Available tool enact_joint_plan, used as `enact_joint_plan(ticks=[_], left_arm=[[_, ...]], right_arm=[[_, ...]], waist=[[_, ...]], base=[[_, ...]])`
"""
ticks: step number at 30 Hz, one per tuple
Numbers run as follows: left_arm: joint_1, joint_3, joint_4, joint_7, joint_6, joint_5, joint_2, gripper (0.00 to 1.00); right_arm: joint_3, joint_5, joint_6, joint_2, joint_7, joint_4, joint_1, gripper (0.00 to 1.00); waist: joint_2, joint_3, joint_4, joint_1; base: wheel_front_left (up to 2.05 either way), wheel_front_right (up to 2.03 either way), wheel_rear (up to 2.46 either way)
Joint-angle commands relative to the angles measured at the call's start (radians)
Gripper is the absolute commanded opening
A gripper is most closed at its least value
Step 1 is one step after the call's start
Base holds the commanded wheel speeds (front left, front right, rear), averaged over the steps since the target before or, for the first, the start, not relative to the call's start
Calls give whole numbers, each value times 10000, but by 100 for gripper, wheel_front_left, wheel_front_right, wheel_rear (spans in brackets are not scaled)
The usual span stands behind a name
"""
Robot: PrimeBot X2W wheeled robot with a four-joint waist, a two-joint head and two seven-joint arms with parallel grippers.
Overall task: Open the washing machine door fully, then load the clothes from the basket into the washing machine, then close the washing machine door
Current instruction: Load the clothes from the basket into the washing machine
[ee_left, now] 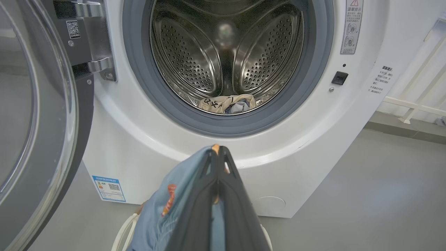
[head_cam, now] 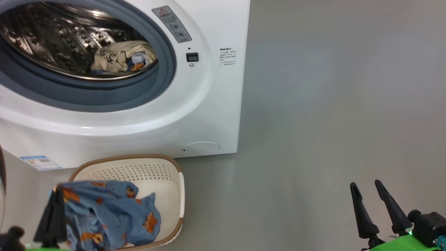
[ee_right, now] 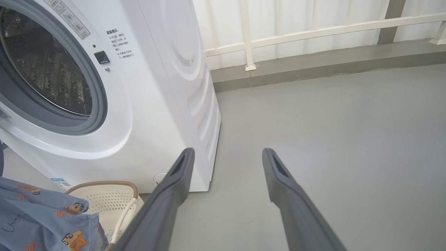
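The left gripper (ee_left: 217,150) is squeezing the blue clothes (head_cam: 111,209) over the basket (head_cam: 146,170). The right gripper (head_cam: 366,184) is hanging wide open. Behind, the washing machine door (ee_left: 35,122) is standing open, with a cream cloth (head_cam: 115,57) lying inside the drum (ee_left: 195,52).

The washing machine (ee_left: 115,157) has its mouth wide open, with the washing machine door (ee_left: 35,122) swung off to the left and only a small heap of clothes (ee_left: 228,103) low in the drum (ee_left: 188,59), so the way in is free. The basket (head_cam: 167,174) sits in front of the machine, under the mouth, and a blue garment (head_cam: 111,209) hangs over it from the pinched-together left pincer (ee_left: 217,150). On the right the grey floor (head_cam: 331,104) is bare around the spread right pincer (head_cam: 366,183).
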Motion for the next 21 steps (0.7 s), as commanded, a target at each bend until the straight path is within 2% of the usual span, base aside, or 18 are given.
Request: enact_joint_plan(ticks=[1,7,16,17,21], left_arm=[[-533,353,-224,-122,-28,-68,315,0],[-2070,392,-157,-122,-29,-153,595,0],[-5706,530,198,-122,-29,83,1173,0],[-6376,550,412,-122,-29,161,1283,0],[-7385,377,1441,-122,-29,142,1469,0]], right_arm=[[205,-77,14,-99,-48,-268,-281,100],[278,-131,14,138,-48,-286,-652,100],[459,-197,14,376,-48,-305,-1334,100],[504,-204,14,437,-48,-329,-1457,100],[600,-205,14,550,-48,-322,-1631,100]], waist=[[0,115,-41,0],[0,541,-113,0],[0,1364,-395,0],[0,1542,-499,0],[0,1843,-766,0]], base=[[0,0,0],[0,0,0],[0,0,0],[0,0,0],[0,0,0]])
